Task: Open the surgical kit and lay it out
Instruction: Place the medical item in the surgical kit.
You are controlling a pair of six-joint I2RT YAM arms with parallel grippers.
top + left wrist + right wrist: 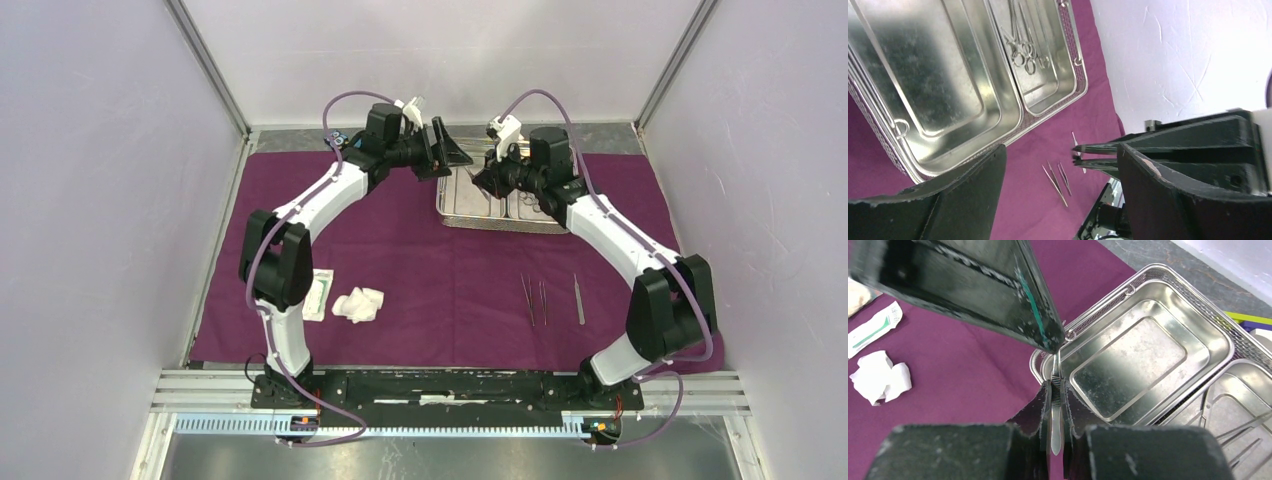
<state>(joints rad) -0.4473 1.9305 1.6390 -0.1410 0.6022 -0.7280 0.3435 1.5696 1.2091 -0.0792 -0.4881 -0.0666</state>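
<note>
— Jaws: what state was noted?
— Left jaws stood wide apart beside the tray's [948, 85] far left corner. Right jaws were clamped on slim tweezers [1056, 405] above it.
— Kit location?
— Tray sat far-centre on the purple cloth [450, 280], clamps [1022, 50] in its right compartment. Three slim instruments [543, 300], gauze [358, 304] and packet [320, 295] lay nearer. Pale walls [100, 200] enclosed the grey counter [600, 140].

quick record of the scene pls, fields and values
cloth: large dark-purple cloth wrap, spread flat
tray: shiny two-compartment steel tray, far centre; ring-handled steel clamps in one compartment, other empty
right hand: shut on slim steel tweezers
left hand: open, holds nothing
laid out: three slim steel tools, white gauze wads, flat white packet
</note>
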